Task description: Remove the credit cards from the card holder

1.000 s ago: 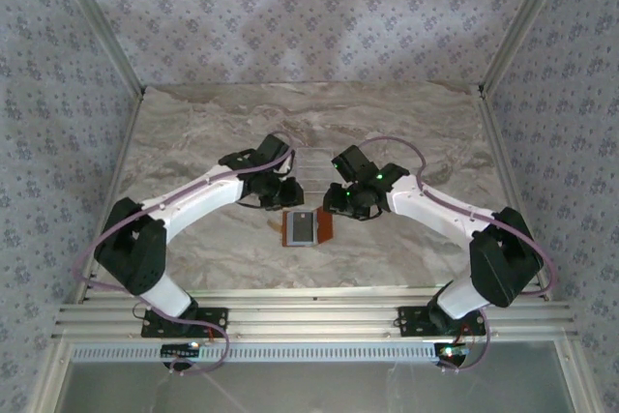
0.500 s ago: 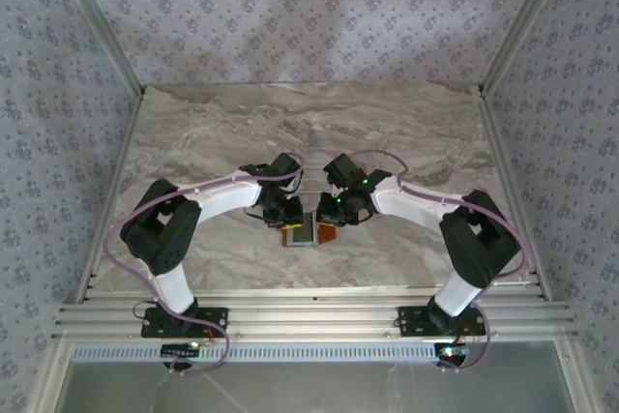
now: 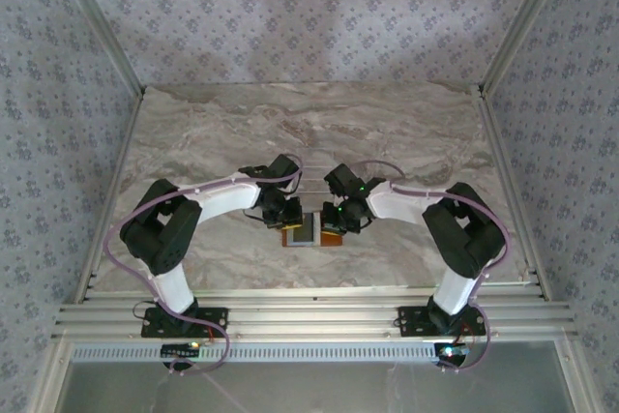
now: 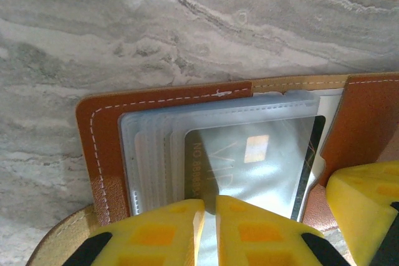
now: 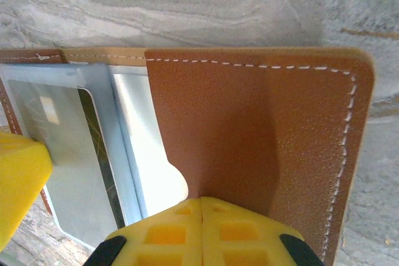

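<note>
The card holder (image 3: 308, 232) lies open on the marble table, a brown leather bifold (image 4: 103, 154) with white stitching. Clear sleeves on its left half hold the credit cards, the top one silvery (image 4: 249, 166) with a chip and "VIP" lettering. My left gripper (image 4: 210, 207) is shut but for a sliver, its tips at that card's near edge; whether it pinches anything is hidden. My right gripper (image 5: 201, 202) is shut, its tips pressed on the brown right flap (image 5: 262, 129). The same card (image 5: 68, 166) lies left of that flap. From above, the left gripper (image 3: 280, 215) and right gripper (image 3: 340, 220) flank the holder.
The marble table (image 3: 193, 132) stretches wide behind and to both sides, with patterned walls around it. A faint clear rack (image 3: 311, 179) stands just behind the grippers. Each wrist view catches the other gripper's yellow finger at its edge.
Both arms have folded in toward the middle and come down onto the open holder. The right gripper came down onto the right flap.
</note>
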{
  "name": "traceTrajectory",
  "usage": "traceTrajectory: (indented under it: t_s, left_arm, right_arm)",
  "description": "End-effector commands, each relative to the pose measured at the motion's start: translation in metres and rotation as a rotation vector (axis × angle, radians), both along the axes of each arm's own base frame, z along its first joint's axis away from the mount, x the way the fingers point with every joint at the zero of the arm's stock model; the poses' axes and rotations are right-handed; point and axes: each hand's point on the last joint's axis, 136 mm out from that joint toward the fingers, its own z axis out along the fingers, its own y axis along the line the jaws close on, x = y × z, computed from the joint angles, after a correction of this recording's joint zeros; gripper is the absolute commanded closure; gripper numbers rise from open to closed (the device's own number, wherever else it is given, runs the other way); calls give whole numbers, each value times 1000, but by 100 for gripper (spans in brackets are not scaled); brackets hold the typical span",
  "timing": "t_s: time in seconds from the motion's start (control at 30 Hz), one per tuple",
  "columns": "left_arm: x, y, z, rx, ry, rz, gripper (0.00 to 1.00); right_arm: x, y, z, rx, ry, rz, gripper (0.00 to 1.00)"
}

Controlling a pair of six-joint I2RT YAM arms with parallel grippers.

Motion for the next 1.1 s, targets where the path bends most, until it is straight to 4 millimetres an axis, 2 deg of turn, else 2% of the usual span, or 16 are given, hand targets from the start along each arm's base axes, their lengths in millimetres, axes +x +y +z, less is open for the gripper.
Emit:
traceTrajectory:
  t_s: [0.0, 0.23, 0.4, 0.67, 1.07]
  left_arm:
    - [-12, 22, -25, 101, 46, 16, 83]
    - [-10, 20, -24, 95, 42, 13, 84]
    - [-11, 21, -26, 94, 48, 15, 85]
    - [-12, 20, -27, 95, 51, 13, 85]
    - [-11, 19, -27, 94, 52, 6, 85]
  right_arm:
    - [-4, -25, -26, -130, -19, -7, 94]
    - [4, 5, 3, 61, -74, 26, 84]
    - [10, 14, 17, 138, -99, 37, 80]
    - [18, 29, 23, 315, -107, 35, 82]
    - [21, 33, 11, 353, -76, 44, 84]
